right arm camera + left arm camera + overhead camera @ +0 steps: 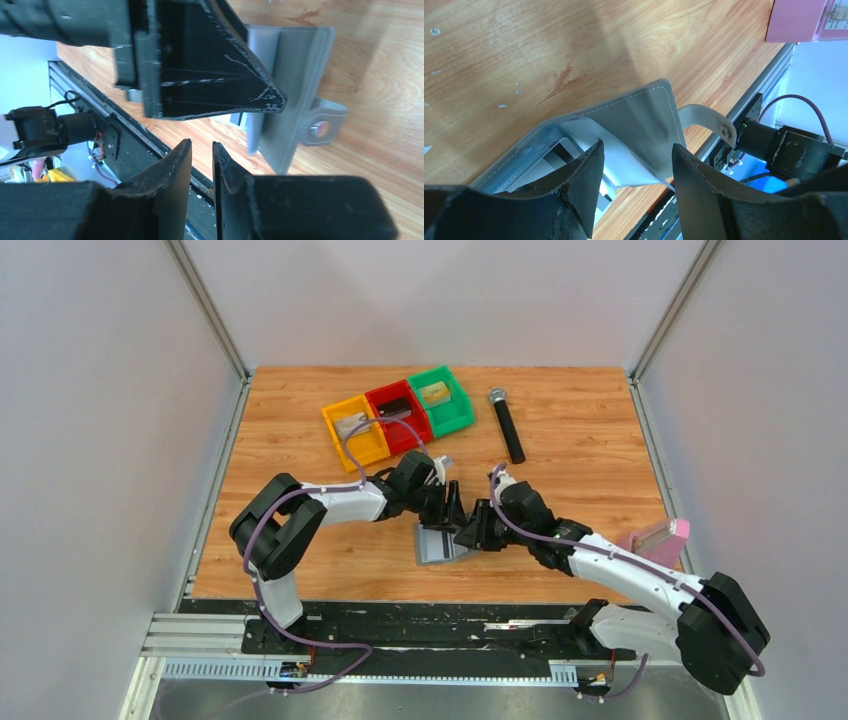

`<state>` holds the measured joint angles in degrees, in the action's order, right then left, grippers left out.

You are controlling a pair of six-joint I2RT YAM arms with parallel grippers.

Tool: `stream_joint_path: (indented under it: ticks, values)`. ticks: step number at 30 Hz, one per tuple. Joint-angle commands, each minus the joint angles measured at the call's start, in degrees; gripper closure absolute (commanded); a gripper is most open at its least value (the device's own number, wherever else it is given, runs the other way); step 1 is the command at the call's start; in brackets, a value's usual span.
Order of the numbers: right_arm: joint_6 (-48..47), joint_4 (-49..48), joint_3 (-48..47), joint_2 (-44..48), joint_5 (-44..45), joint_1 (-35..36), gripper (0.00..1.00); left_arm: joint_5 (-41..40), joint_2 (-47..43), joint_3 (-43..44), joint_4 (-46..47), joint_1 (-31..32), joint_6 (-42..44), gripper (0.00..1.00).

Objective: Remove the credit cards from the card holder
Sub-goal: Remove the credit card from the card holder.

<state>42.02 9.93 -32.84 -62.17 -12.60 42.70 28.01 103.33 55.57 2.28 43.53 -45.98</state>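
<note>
left gripper (636, 150): jaws apart over card holder (644, 115) | right gripper (201, 146): narrow slit, empty | risk: unpinned holder may slide, credit cards (558, 151) stay inside

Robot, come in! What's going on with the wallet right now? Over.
Left gripper open over the wallet. Right gripper almost closed, empty. One card still tucked inside. Arms very close together.

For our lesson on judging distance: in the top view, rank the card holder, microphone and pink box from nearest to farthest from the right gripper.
1. The card holder: just left of the right gripper, mid-table, near side.
2. The microphone: farther back, toward the far edge.
3. The pink box: at the table's right edge.
</note>
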Motion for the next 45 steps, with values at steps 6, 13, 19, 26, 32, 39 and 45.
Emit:
stream_joint_path:
  ticks: [6,13,19,26,32,39,45]
  values:
    - [2.67,-8.29,2.61,-5.10,5.69,0.28,0.78,-1.89,-1.85,4.39,-1.97,0.33,2.05,0.39]
    - [3.14,-7.16,3.06,-7.11,10.64,0.32,0.78,-4.80,-2.69,5.87,-8.11,0.20,3.40,0.39]
    - [1.59,-7.22,1.99,-9.18,9.22,0.12,0.78,-10.19,-7.07,5.94,-14.39,-0.67,5.52,0.39]
    - [0.57,-7.74,0.15,-11.68,4.24,-0.46,0.78,-13.12,-11.86,4.74,-19.63,-1.94,6.45,0.42]
    - [0.34,-8.95,-2.07,-14.67,0.06,-1.94,0.78,-11.90,-12.47,0.79,-17.94,-1.96,6.05,0.53]
    - [-0.25,-9.41,-4.17,-19.80,-4.86,-4.90,0.78,-11.33,-11.09,-2.03,-15.85,-1.95,6.35,0.65]
    - [-0.69,-12.30,-4.69,-22.53,-8.11,-7.10,0.78,-11.44,-9.60,-3.93,-14.77,-1.97,6.30,0.70]
